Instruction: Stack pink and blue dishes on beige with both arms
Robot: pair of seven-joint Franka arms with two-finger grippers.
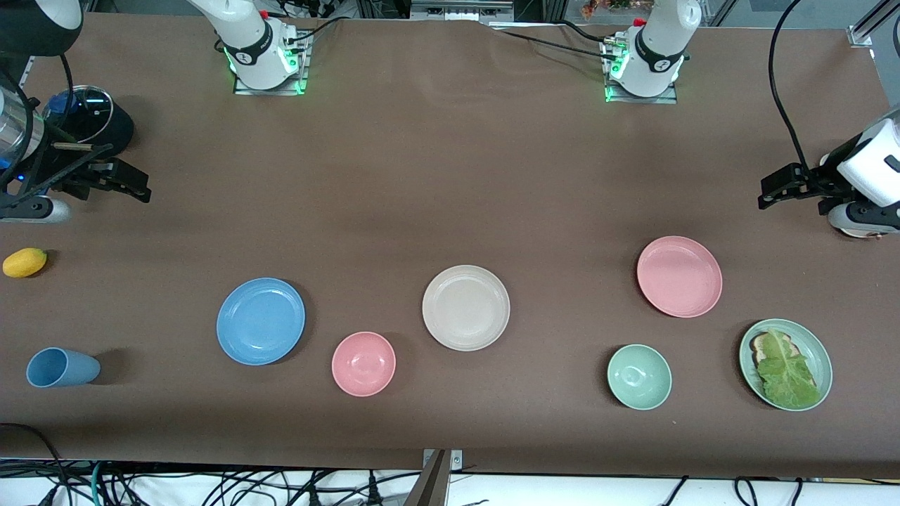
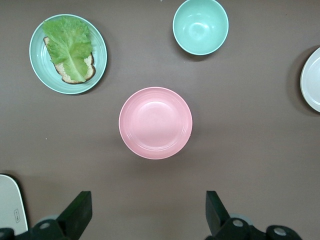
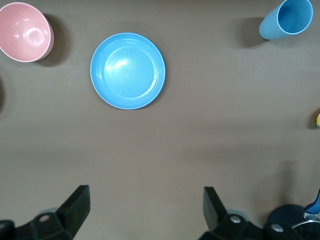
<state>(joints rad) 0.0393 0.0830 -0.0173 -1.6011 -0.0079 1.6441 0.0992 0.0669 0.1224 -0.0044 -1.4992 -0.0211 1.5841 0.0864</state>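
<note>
Now left gripper [image 2: 145, 215] (and right gripper [image 3: 145, 212]) gape empty.

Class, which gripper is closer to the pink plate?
Left. The left gripper hangs open just past the pink plate at its end; the right gripper is open at the other end, past the blue plate.

I'm seeing the left gripper [image 2: 147, 212] hanging wide open over the worktop [image 2: 250, 150], pink plate [image 2: 155, 122] lying near green bowl [image 2: 200, 26] and lettuce plate [image 2: 68, 53].
</note>
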